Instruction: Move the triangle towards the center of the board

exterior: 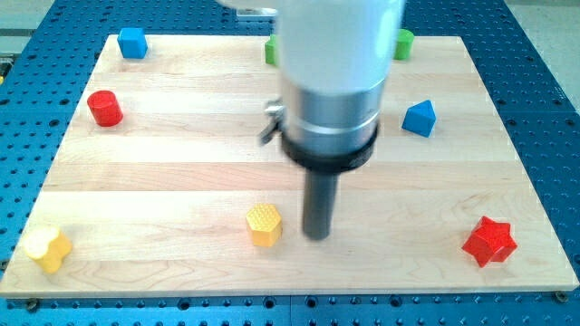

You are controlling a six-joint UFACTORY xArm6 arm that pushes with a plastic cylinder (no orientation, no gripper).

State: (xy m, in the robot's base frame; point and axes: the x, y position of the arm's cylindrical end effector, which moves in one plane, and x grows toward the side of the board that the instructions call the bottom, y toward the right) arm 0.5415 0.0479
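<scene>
Tip low-centre; blue triangle off at its 2 o'clock, well apart.

My tip was a bare rod with nothing to clench, touching no block; the yellow hexagon sat just beside it at 9 o'clock. Along the near edge were the yellow block and red star. Bare board lay between tip and blue triangle, which sat near the right edge. Farther: red cylinder, blue cube, two green blocks at the far edge.
</scene>
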